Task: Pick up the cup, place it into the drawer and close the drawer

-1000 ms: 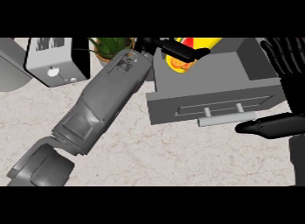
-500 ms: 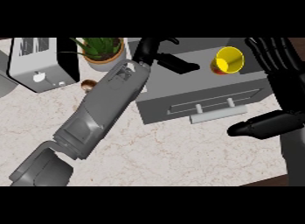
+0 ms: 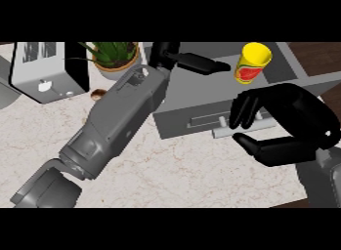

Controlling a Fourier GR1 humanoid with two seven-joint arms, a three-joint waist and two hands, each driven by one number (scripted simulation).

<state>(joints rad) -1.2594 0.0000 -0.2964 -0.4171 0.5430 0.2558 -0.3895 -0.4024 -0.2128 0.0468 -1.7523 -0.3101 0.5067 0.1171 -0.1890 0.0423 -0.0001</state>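
Pale marbled stone counter (image 3: pixel 173 171) underfoot, dark wood floor at far right. Grey open drawer (image 3: pixel 202 114) jutting out over the counter, front panel with a light bar handle (image 3: pixel 234 128) facing down the view. Yellow cup with a red and green band (image 3: pixel 253 61) standing upright inside the drawer, toward the back right, touching no hand. Left hand (image 3: pixel 183 57), black, at the drawer's back left, just beside the cup but apart from it; fingers straight and relaxed, holding nothing. Grey left forearm (image 3: pixel 115 122) running diagonally from lower left across the counter up to the drawer's corner. Right hand (image 3: pixel 288 122), black, over the drawer's front right, fingers bent downward near the bar handle, thumb stretched out below them; nothing between them, contact with the handle not certain. White boxy toaster (image 3: pixel 43 71) with two dark slots at upper left on the counter. Green potted plant in a tan pot (image 3: pixel 115 58) between toaster and drawer. Small brown round object (image 3: pixel 98 93) just below the pot, too small to name.
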